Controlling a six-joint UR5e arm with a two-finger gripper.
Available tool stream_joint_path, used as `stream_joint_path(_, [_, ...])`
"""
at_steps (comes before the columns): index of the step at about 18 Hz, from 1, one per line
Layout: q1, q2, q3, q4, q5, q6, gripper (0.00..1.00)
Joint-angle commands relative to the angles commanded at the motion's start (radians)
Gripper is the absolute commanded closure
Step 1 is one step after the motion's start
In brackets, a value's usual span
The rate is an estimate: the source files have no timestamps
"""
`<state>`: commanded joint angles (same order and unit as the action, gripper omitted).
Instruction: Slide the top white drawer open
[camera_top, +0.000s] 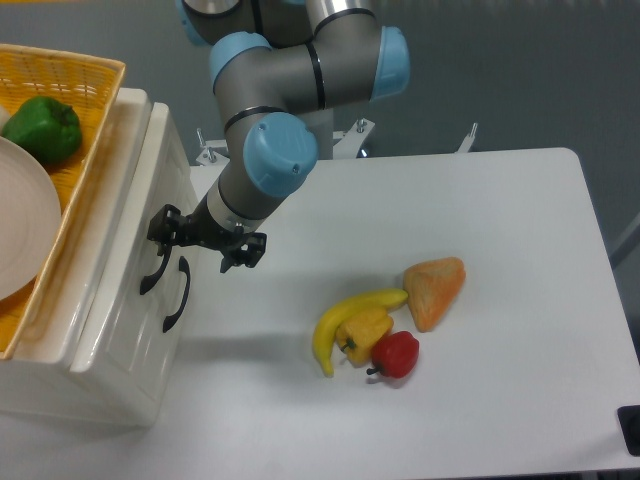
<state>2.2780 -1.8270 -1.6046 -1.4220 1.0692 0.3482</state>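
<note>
Top white drawer (118, 215) sits at the left of the frame, upper of two in a glossy white cabinet (105, 345) standing on the white surface (480, 300); we see its front flush with the cabinet face, so it looks closed. On the cabinet's top we note a yellow wicker basket (75, 75) holding a green pepper (42, 128) and part of a pale plate (22, 215). Two black curved handles show on the cabinet front: the upper handle (153, 272) and, just beside it, the lower drawer's handle (177, 293). The gripper (165, 228) is at the upper part of the cabinet front, right above the upper handle; its black fingers (160, 222) reach toward the drawer face (contact we cannot confirm from this angle). Its jaws are spread wide open and hold nothing. The arm (270, 150), grey with light-blue joint caps, slants down from the top centre to the gripper. Further right, mid-surface, we see a cluster well apart from the cabinet: a banana (340, 322), a yellow pepper (363, 330) touching it, a red pepper (397, 354) just beside that, and an orange wedge-shaped piece (436, 291) near the banana's tip.
</note>
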Motion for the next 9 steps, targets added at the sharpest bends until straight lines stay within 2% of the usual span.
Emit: stream_joint_path(9, [0.0,-0.012,0.009,0.0,0.028,0.0,0.0])
